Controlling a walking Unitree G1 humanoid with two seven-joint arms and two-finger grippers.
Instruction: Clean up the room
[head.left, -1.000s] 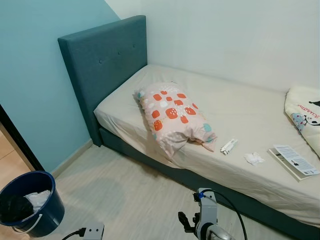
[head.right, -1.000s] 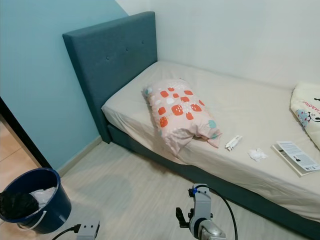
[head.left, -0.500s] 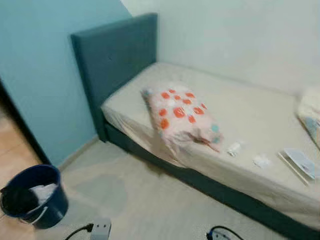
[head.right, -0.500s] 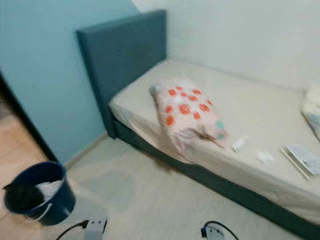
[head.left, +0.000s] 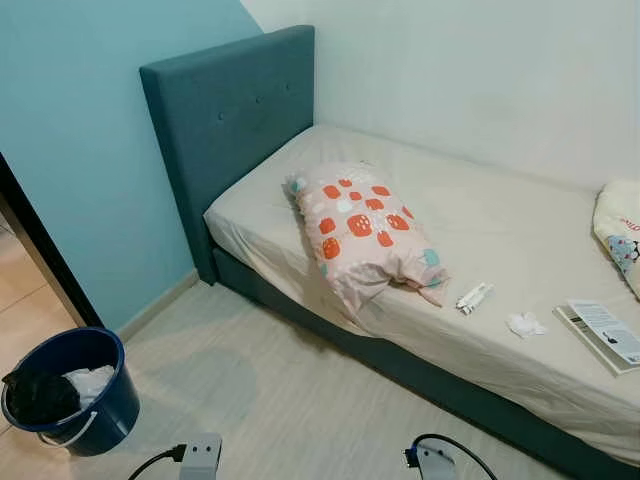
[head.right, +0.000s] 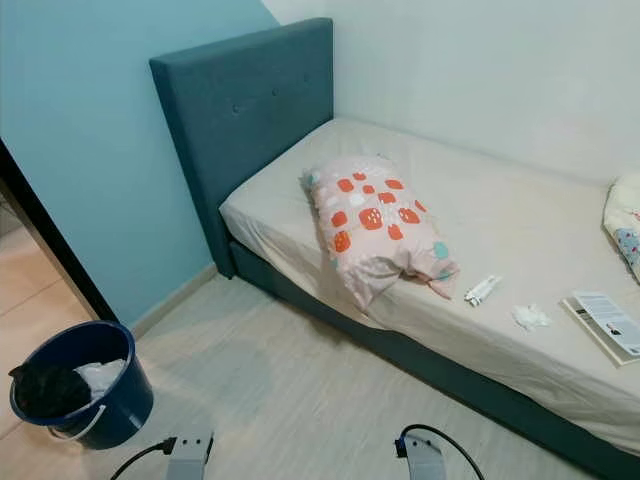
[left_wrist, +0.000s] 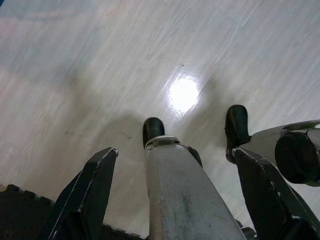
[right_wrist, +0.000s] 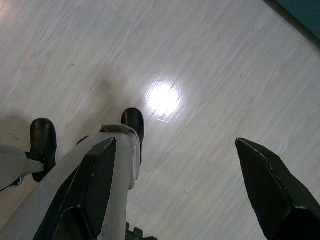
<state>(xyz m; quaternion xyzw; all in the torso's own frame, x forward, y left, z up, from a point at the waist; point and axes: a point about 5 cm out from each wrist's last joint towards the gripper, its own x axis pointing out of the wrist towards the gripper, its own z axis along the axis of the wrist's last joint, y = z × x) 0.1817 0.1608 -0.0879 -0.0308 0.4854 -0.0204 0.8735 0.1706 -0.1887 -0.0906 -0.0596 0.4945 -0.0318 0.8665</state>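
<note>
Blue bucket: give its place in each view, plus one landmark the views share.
Left eye view: blue bucket on the floor at lower left, by the teal wall.
Right eye view: same bucket, lower left.
Left wrist view: not in it.
Right wrist view: not in it.
Shared landmark in the eye views: the spotted pillow on the bed.

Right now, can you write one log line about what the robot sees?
left gripper: open, over floor | right gripper: open, over floor | crumpled white tissue on bed | blue plastic bucket on floor
</note>
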